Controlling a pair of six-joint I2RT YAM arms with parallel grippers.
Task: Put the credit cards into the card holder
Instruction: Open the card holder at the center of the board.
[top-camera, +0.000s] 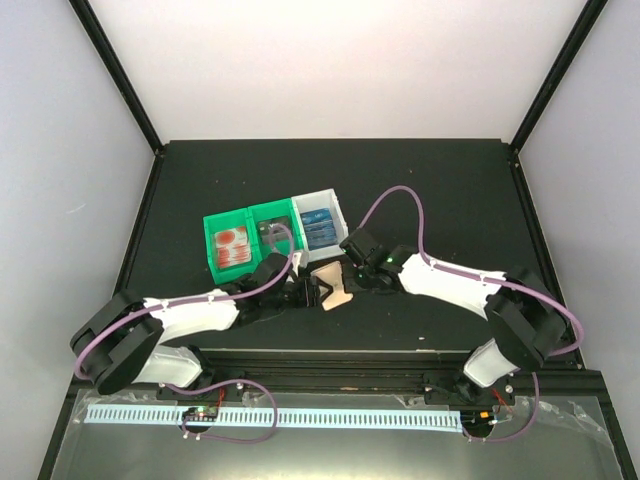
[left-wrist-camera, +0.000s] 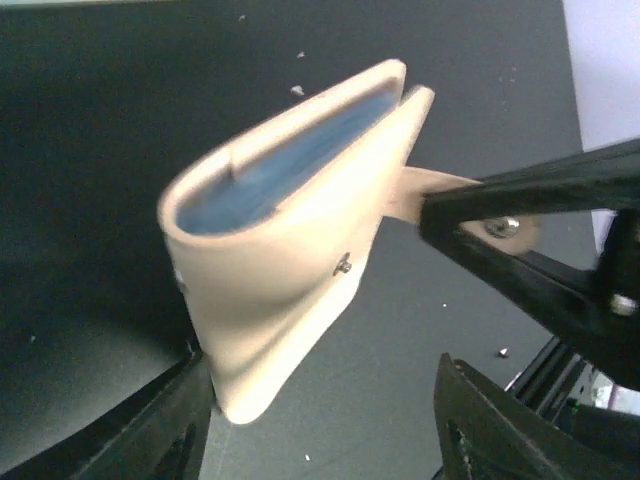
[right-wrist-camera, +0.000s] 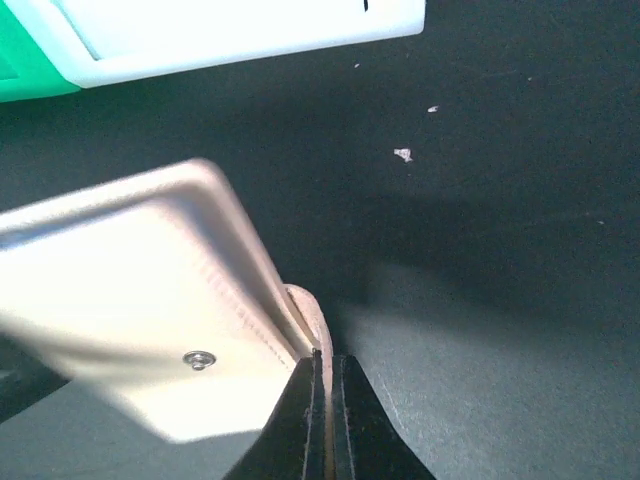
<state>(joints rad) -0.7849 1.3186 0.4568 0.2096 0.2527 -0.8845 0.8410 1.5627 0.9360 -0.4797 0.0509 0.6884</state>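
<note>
The tan card holder (left-wrist-camera: 290, 240) hangs folded above the black mat, snap stud facing me, and a blue credit card (left-wrist-camera: 280, 165) shows inside its top opening. My right gripper (right-wrist-camera: 325, 375) is shut on the holder's snap tab (right-wrist-camera: 312, 315); in the left wrist view its fingers (left-wrist-camera: 520, 225) clamp that tab from the right. My left gripper (left-wrist-camera: 325, 385) is open. The holder's lower corner sits by its left finger, and the right finger is well clear. From above, both grippers meet at the holder (top-camera: 331, 287). Red cards (top-camera: 231, 243) and blue cards (top-camera: 318, 226) lie in bins.
Two green bins (top-camera: 215, 225) and a white bin (top-camera: 333, 200) stand side by side just behind the holder. The white bin's wall (right-wrist-camera: 250, 30) is close above the holder in the right wrist view. Black mat (top-camera: 450, 190) lies to the right and rear.
</note>
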